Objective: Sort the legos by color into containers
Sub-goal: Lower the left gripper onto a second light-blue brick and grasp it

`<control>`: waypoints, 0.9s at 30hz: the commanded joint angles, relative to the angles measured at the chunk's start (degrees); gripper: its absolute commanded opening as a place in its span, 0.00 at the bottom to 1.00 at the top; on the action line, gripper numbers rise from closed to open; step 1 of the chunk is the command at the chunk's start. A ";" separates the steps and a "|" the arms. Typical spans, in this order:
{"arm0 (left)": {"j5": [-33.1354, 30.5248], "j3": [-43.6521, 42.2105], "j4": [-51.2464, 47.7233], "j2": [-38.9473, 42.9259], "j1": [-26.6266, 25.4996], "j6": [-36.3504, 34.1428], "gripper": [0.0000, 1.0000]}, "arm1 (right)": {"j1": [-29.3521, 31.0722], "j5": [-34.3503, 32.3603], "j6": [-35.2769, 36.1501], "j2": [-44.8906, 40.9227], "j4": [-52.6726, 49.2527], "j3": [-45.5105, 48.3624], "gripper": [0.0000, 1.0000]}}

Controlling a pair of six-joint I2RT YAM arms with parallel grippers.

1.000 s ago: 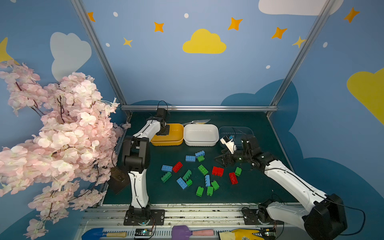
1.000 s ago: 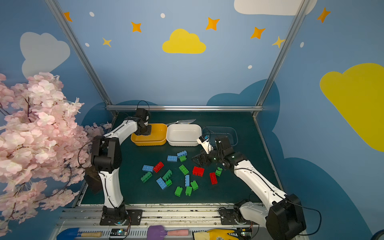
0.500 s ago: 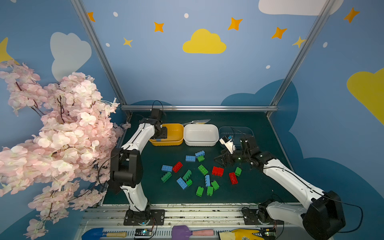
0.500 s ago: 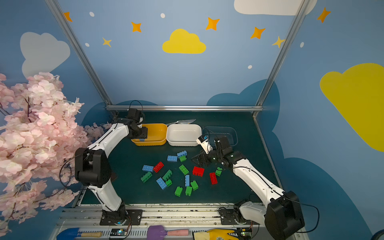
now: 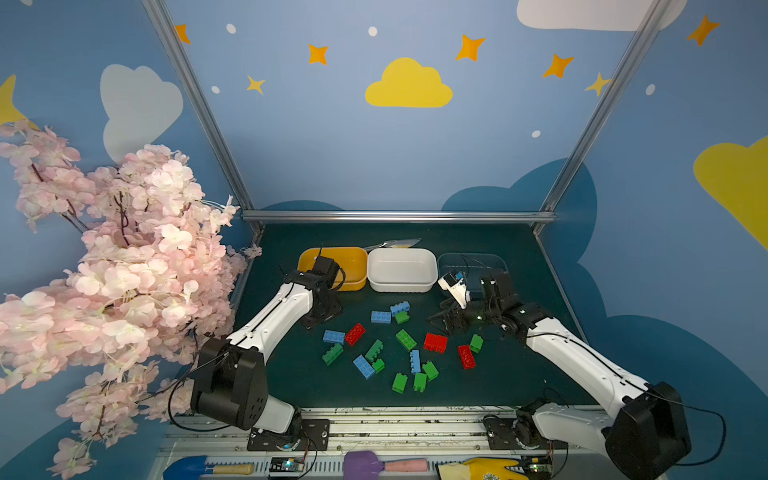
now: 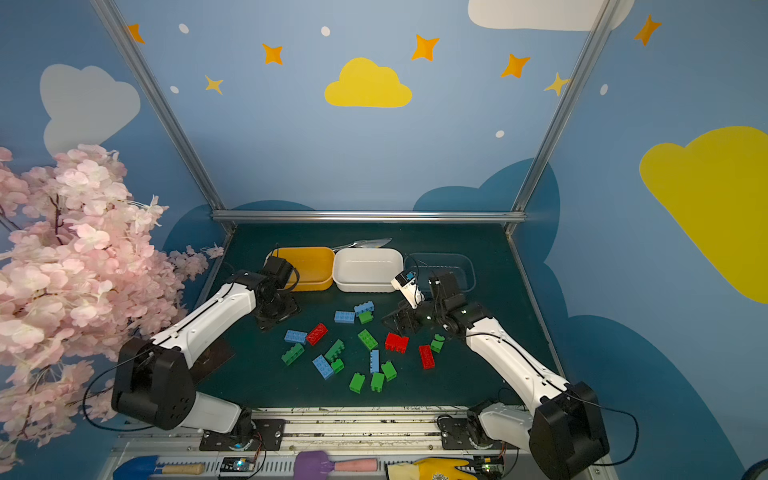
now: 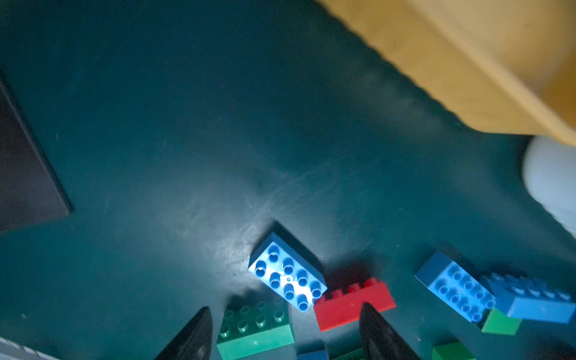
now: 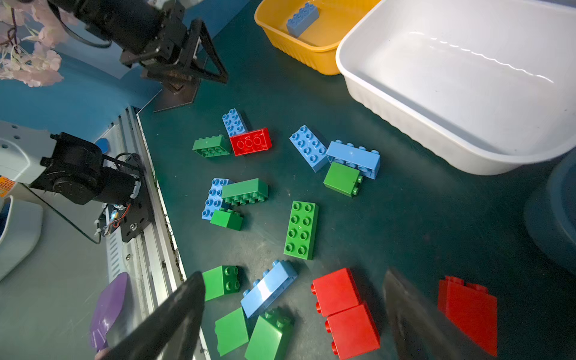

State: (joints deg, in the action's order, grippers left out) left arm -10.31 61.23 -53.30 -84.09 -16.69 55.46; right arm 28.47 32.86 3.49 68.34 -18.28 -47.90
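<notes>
My left gripper (image 7: 285,308) hangs over the mat (image 7: 218,140), its dark tapered fingers apart and nothing between them. Below it lie a light blue brick (image 7: 288,277), a red brick (image 7: 339,308) and a green brick (image 7: 255,330). My right gripper (image 8: 294,272) is spread wide and also empty, above two glossy red blocks (image 8: 338,293) tipped on their sides.

The mat is dark teal, matte and scuffed with pale scratches. The loose legos (image 8: 301,230) are scattered across its middle: hard, shiny, studded, red, green and light blue.

Behind them three ribbed, round-cornered tubs stand in a row. The yellow-orange tub (image 8: 299,53) holds one blue lego (image 8: 302,15). The white tub (image 8: 405,106) and the dark translucent tub (image 8: 554,218) stand beside it.

Around the mat are aluminium rails (image 5: 395,216), blue walls (image 5: 332,145) painted with clouds and stars, and a pink blossom branch (image 5: 116,257).
</notes>
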 commanded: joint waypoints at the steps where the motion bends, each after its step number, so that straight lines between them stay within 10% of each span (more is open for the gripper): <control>1: -1.02 -0.98 -0.88 0.53 -2.05 16.01 0.73 | -0.25 1.91 0.60 -0.42 -1.38 -0.75 0.88; 18: 0.78 -4.90 7.12 -10.59 -4.47 27.83 0.60 | -0.97 2.19 1.78 -0.75 -3.16 -0.57 0.88; 27: 0.52 -5.68 9.05 -12.83 -4.58 26.76 0.33 | -1.90 2.38 1.89 -1.18 -3.72 -0.90 0.88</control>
State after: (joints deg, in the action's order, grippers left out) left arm -9.47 55.57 -43.77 -96.57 -21.08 82.54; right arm 27.00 34.33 4.84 68.27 -20.88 -47.90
